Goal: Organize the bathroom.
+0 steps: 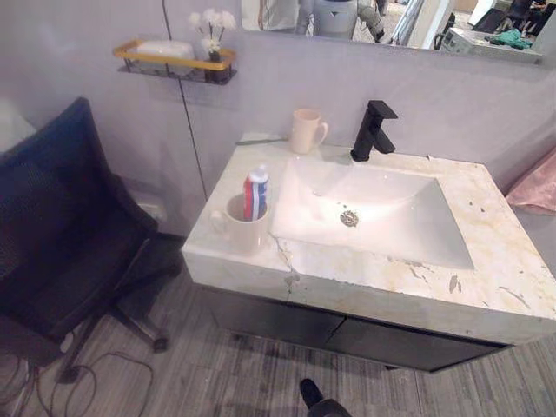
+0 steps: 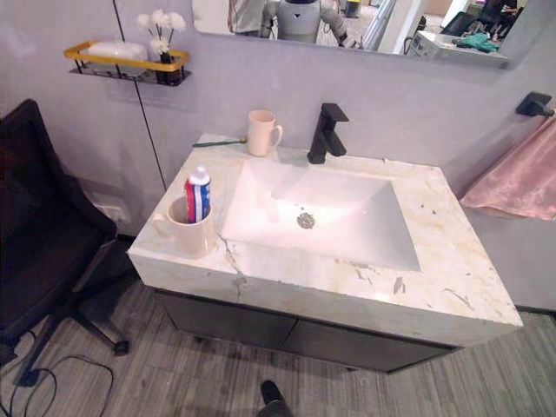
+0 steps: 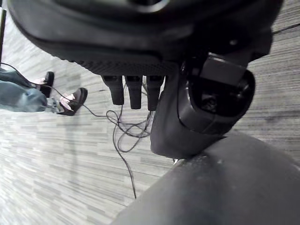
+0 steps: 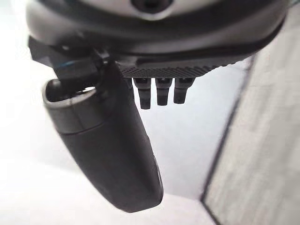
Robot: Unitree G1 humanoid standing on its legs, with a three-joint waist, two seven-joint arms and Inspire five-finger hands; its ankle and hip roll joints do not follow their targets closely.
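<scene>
A marble countertop [image 1: 499, 274] holds a white sink basin [image 1: 382, 217] with a black faucet [image 1: 373, 130] behind it. At the front left corner stands a cream mug [image 1: 244, 231] with a red, white and blue toothpaste tube [image 1: 255, 193] upright in it. A second pale mug [image 1: 306, 130] stands at the back, left of the faucet. Beside it a thin green toothbrush [image 2: 217, 142] lies flat. My left hand [image 3: 134, 92] hangs over the floor, open and holding nothing. My right hand [image 4: 159, 92] is open and empty beside a white wall.
A black office chair [image 1: 61, 234] stands left of the vanity. A yellow wall shelf [image 1: 174, 61] carries white flowers. A pink towel [image 2: 517, 182] hangs at the right. A person's shoes [image 3: 70, 101] stand on the grey plank floor.
</scene>
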